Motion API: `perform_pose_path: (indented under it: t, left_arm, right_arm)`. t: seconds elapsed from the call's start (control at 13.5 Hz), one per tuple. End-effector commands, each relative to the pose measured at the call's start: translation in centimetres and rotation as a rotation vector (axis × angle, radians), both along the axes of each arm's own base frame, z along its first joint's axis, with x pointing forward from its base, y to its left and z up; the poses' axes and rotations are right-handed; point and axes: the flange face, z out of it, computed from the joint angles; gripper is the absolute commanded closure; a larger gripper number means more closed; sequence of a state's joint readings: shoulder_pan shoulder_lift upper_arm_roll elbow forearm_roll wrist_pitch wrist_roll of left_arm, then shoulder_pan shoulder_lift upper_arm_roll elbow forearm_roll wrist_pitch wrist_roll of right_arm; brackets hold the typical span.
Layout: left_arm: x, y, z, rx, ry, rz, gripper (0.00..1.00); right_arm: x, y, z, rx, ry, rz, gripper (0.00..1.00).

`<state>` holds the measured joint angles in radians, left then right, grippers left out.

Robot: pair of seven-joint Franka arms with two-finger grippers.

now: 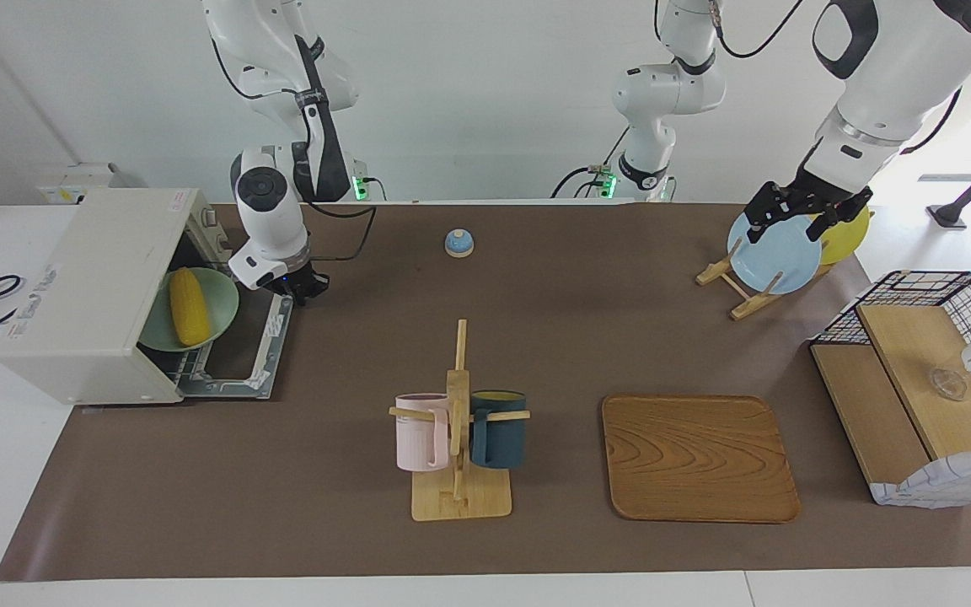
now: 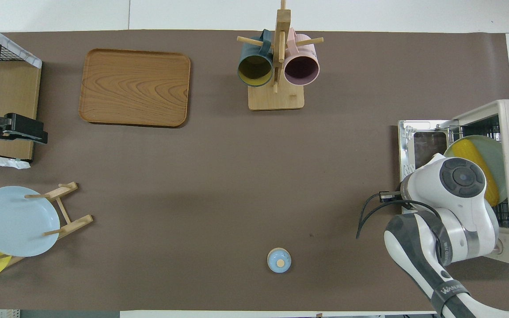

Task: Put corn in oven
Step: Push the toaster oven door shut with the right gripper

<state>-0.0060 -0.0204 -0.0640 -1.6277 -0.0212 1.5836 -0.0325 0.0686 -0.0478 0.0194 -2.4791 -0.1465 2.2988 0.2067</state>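
Lying on a green plate (image 1: 220, 314), the corn (image 1: 188, 306) sat in the mouth of the oven (image 1: 89, 295), which stood at the right arm's end of the table (image 1: 536, 287) with its door (image 1: 241, 354) folded down flat. The plate rested on the wire rack, partly inside the cavity and partly out over the door.

The right gripper (image 1: 304, 288) hung just beside the door's edge nearest the robots, close to the plate but apart from it; whether its fingers were spread or pressed together could not be told. In the overhead view the arm's wrist covered part of the plate and hid the gripper.

The left gripper (image 1: 802, 211) hung high up, to the side of the plate rack (image 1: 743, 291) with a blue plate (image 1: 776, 257) and a yellow plate (image 1: 848, 236); its fingers looked spread, holding nothing.

Near the robots lay a small blue bell (image 1: 459, 243). Farther out stood a mug stand (image 1: 458, 455) with a pink mug (image 1: 421, 432) and a dark mug (image 1: 498, 428), and beside it a wooden tray (image 1: 696, 459). A wire basket (image 1: 924, 388) stood at the left arm's end.
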Motion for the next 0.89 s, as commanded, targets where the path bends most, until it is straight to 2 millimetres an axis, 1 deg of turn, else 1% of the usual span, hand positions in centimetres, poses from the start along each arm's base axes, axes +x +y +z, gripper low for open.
perform_pose_path:
  t: [0.0, 0.15, 0.3, 0.44, 0.52, 0.67, 0.81]
  left_arm:
    - [-0.2, 0.0, 0.0, 0.018, -0.002, -0.002, 0.0]
    - [-0.2, 0.0, 0.0, 0.019, -0.001, -0.003, 0.0]
    - [-0.1, 0.0, 0.1, 0.018, -0.005, -0.003, 0.0]
    - [-0.2, 0.0, 0.0, 0.019, 0.001, -0.002, 0.0]
    - [-0.2, 0.0, 0.0, 0.019, 0.001, -0.003, 0.0]
    - [-0.2, 0.0, 0.0, 0.019, -0.001, -0.003, 0.0]
    - [-0.2, 0.0, 0.0, 0.019, 0.001, -0.003, 0.0]
  right_arm:
    - [-0.8, -0.4, 0.4, 0.0, -0.007, 0.019, 1.0]
    - [-0.8, -0.4, 0.6, -0.056, 0.011, 0.068, 1.0]
    - [-0.4, -1.1, 1.3, -0.114, 0.027, 0.102, 1.0]
    - [0.6, -1.2, 2.7, -0.143, 0.025, 0.119, 1.0]
    - [1.5, -1.3, 3.8, -0.163, 0.031, 0.121, 1.0]
    - [3.4, -1.9, 7.2, -0.208, 0.043, 0.13, 1.0]
    - [4.4, -2.8, 10.2, -0.218, 0.071, 0.181, 1.0]
